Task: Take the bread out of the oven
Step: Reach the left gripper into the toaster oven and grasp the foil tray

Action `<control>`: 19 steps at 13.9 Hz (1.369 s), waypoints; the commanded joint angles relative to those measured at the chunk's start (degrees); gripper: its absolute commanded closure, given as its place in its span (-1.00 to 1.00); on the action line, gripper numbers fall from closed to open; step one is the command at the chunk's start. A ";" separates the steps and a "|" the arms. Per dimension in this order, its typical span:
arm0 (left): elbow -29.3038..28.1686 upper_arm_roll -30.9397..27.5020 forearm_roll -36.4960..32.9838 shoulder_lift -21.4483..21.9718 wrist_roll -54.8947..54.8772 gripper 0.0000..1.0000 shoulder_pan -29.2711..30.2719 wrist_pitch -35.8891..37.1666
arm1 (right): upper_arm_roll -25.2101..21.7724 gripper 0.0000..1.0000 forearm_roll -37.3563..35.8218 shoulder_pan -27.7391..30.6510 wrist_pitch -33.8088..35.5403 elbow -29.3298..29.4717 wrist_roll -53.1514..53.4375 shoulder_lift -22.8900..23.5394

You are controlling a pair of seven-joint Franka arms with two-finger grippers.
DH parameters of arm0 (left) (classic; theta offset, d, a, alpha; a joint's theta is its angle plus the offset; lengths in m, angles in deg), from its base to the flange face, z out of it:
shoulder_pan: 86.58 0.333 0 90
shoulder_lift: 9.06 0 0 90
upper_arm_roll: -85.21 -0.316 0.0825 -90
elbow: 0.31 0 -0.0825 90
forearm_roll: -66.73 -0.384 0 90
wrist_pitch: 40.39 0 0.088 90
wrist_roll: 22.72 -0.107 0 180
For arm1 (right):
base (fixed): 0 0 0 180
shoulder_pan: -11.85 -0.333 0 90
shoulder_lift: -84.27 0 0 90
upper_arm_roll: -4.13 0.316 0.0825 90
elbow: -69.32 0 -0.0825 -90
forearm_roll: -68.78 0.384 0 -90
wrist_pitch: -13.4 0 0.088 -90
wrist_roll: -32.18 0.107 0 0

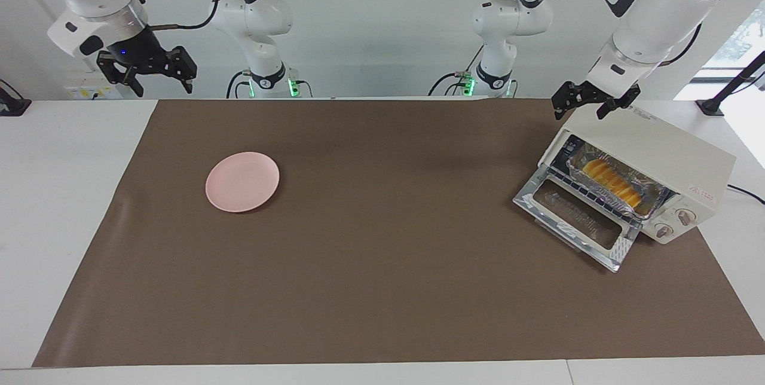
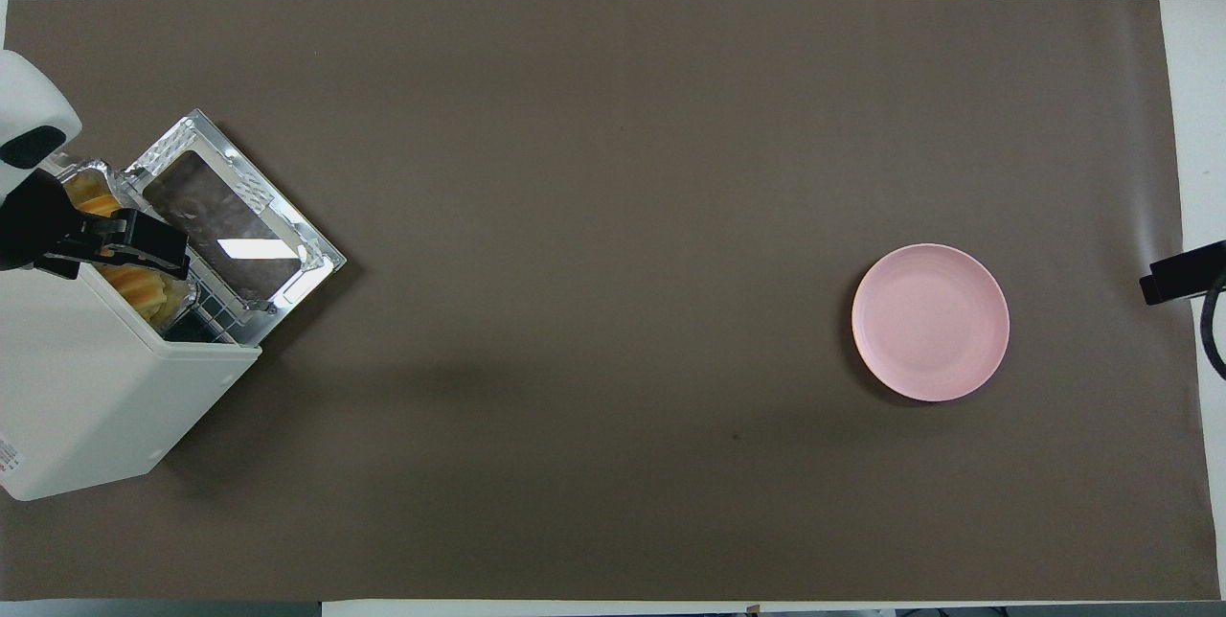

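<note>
The cream-white oven [image 1: 657,146] stands at the left arm's end of the table with its glass door [image 1: 574,217] dropped open. The yellow-orange bread [image 1: 612,182] lies in a silver foil tray [image 1: 651,188] on the wire rack inside. My left gripper [image 1: 578,113] is open and empty, raised over the oven's top front edge, touching nothing. In the overhead view the left gripper [image 2: 124,248] covers the middle of the bread [image 2: 139,286]; the oven [image 2: 86,387] and its door [image 2: 230,224] show there too. My right gripper [image 1: 155,77] waits open and empty, high over the right arm's end.
A round pink plate [image 1: 242,182] lies on the brown mat [image 1: 382,289] toward the right arm's end and also shows in the overhead view [image 2: 930,322]. The oven's power cord [image 1: 747,192] trails off the table's end.
</note>
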 commanded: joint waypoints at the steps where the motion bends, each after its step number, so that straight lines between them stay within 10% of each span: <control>1: -1.43 -0.32 0.69 0.88 0.23 -1.00 -0.16 -1.66 | 0.41 -1.00 0.10 0.63 1.12 0.54 -0.84 -0.17; 6: -2.74 -0.50 0.43 1.23 1.46 -1.00 -0.42 -2.36 | 0.41 -1.00 0.10 0.63 1.12 0.54 -0.84 -0.17; 14: -3.54 -0.50 -6.66 -7.36 33.94 -1.00 -0.16 -17.03 | 0.41 -1.00 0.10 0.63 1.12 0.54 -0.84 -0.17; 19: -13.54 -0.59 -11.17 -7.64 38.27 -1.00 3.09 -25.74 | 0.33 -1.00 0.10 0.63 1.12 0.54 -0.84 -0.17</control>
